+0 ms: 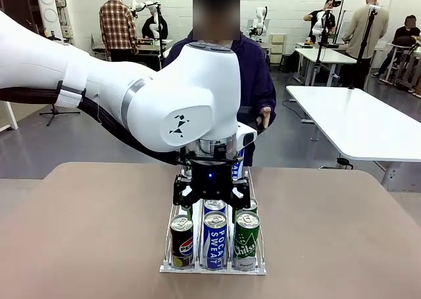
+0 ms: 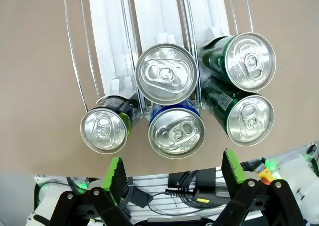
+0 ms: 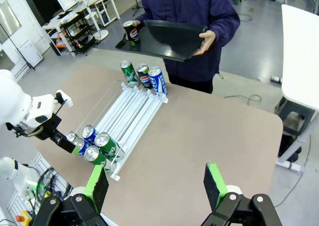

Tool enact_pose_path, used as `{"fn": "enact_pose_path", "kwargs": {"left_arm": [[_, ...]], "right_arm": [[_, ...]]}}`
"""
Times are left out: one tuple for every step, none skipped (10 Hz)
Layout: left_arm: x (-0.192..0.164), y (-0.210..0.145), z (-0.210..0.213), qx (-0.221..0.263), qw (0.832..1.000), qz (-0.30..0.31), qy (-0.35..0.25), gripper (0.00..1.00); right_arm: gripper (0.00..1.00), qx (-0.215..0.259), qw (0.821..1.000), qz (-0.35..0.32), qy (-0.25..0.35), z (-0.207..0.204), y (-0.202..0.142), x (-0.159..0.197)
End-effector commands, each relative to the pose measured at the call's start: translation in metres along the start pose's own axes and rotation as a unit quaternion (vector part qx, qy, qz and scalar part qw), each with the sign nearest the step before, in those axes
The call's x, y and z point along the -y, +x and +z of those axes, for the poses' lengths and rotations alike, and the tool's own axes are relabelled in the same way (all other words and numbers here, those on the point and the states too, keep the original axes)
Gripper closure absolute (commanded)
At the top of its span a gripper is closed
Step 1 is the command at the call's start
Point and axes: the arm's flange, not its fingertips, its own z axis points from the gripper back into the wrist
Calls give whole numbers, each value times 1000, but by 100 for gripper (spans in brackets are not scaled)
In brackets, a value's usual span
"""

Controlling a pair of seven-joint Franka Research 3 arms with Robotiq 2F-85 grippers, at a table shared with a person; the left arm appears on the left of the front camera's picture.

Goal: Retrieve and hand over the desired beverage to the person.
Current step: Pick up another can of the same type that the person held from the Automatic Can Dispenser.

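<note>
Brown and wide, the table (image 1: 79, 233) carries a white rack (image 3: 130, 115) with three lanes; behind it is a workshop with other tables. At the robot's end of the rack stand a dark cola can (image 2: 103, 131), a blue can (image 2: 176, 131) in the middle lane with a second can (image 2: 166, 74) directly behind it, and two green cans (image 2: 249, 119) in the third lane. Three more cans (image 3: 143, 76) stand at the far end. The person (image 3: 199, 7) waits at the far side holding a black tray (image 3: 174, 37), on which one tray can (image 3: 131, 31) stands.

The left claw (image 1: 212, 197) hangs above the near cans, about over the middle lane, with its fingers apart and nothing between them. The right claw (image 3: 155, 183) is high above the table, also apart and empty.

I judge the step in hand to be the approach for picking. Which drink is wanted I cannot tell; the claw's place suggests the blue can. The next move calls for a straight descent, so that the fingers pass on both sides of one can only, because the neighbours stand very close.
</note>
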Motion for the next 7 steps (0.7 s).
{"fn": "enact_pose_path", "kwargs": {"left_arm": [[2, -1, -9, -5, 1000, 25, -2, 0], [3, 2, -12, -5, 1000, 25, 2, 0], [4, 6, -15, -3, 1000, 27, 3, 0], [4, 10, -18, -6, 1000, 29, 4, 0], [5, 12, -21, -8, 999, 31, 5, 0], [6, 12, -22, -8, 999, 32, 6, 0], [5, 14, -23, -9, 999, 32, 5, 0]], "right_arm": [[0, 3, 1000, 1, 11, -2, 0, 0], [0, 3, 1000, 1, 11, -2, 0, 0], [0, 3, 1000, 1, 11, -2, 0, 0], [0, 3, 1000, 1, 11, -2, 0, 0], [0, 3, 1000, 1, 11, -2, 0, 0], [0, 3, 1000, 1, 11, -2, 0, 0], [0, 3, 1000, 1, 11, -2, 0, 0]]}}
